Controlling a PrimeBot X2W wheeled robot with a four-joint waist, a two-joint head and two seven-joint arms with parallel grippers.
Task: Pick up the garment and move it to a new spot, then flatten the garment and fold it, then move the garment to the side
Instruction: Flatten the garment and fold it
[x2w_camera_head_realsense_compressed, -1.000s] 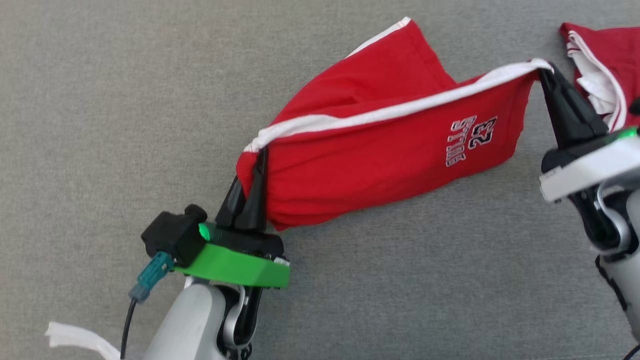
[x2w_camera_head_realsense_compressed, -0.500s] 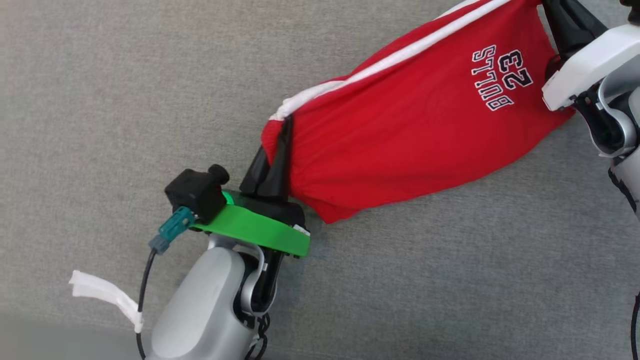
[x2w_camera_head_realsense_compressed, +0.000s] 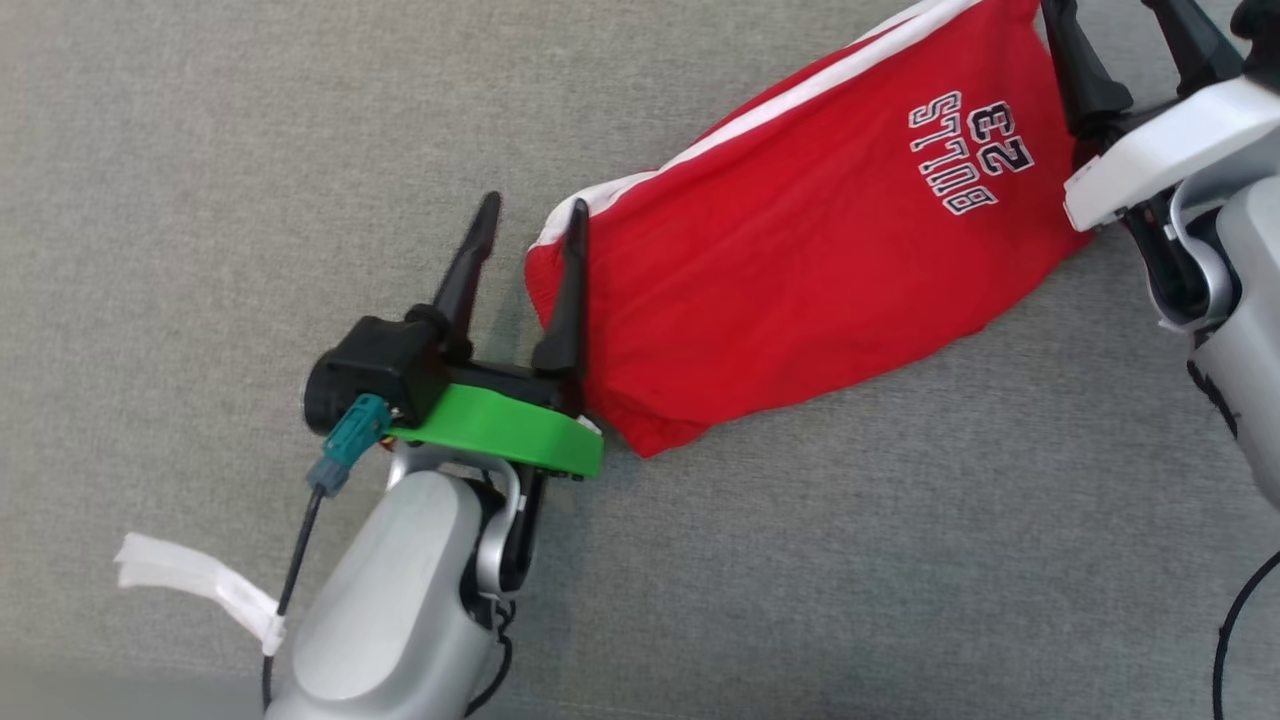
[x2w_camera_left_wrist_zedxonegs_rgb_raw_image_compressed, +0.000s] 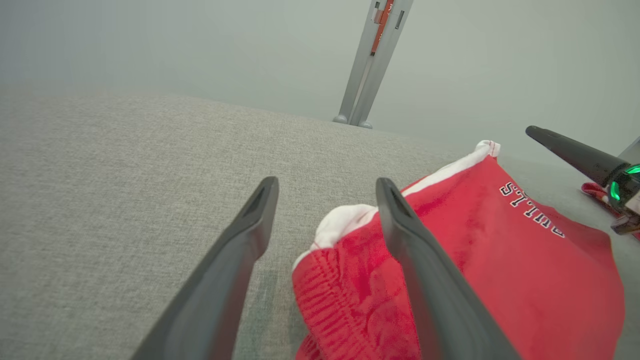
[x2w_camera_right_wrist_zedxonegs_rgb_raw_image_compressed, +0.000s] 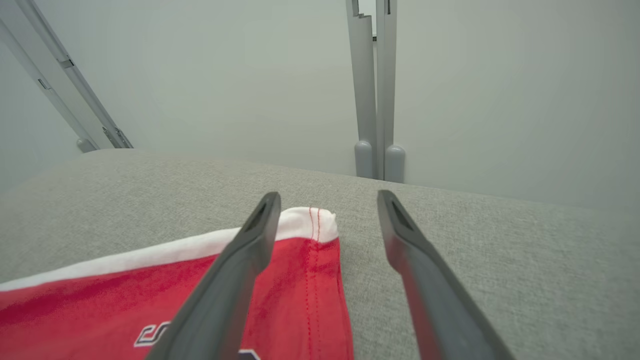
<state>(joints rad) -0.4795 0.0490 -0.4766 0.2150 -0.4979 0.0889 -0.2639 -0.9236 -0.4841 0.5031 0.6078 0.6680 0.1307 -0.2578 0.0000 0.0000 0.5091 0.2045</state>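
— Two grippers, and both with their fingers spread?
— Both. The left gripper (x2w_camera_head_realsense_compressed: 534, 203) stands wide apart at one end of the garment (x2w_camera_head_realsense_compressed: 800, 260) and clamps nothing. One finger lies against the cloth and the other is over bare surface.
— And the right gripper (x2w_camera_head_realsense_compressed: 1105, 10)?
— Spread just as wide at the opposite end. From its own wrist, the garment's white-banded corner (x2w_camera_right_wrist_zedxonegs_rgb_raw_image_compressed: 310, 220) sits between the two fingers, close to the left one, and is not pinched.
— Where does the garment lie?
— Down on the grey fabric surface (x2w_camera_head_realsense_compressed: 200, 200), stretched from one gripper to the other. It is red, and its white band (x2w_camera_head_realsense_compressed: 760, 110) runs along the side turned toward the surface's far edge. The lettering (x2w_camera_head_realsense_compressed: 970, 150) reads BULLS 23 and sits at the right gripper's end.
— Is it flat?
— Not quite. The end by the left gripper is bunched, and the left wrist view shows the cloth (x2w_camera_left_wrist_zedxonegs_rgb_raw_image_compressed: 500, 260) humped up there.
— Anything past the far edge?
— Grey upright posts (x2w_camera_right_wrist_zedxonegs_rgb_raw_image_compressed: 375, 100) against a pale wall.
— And on the left arm?
— A green bracket (x2w_camera_head_realsense_compressed: 500, 435) below the fingers, and a white tag (x2w_camera_head_realsense_compressed: 190, 590) on the cable.
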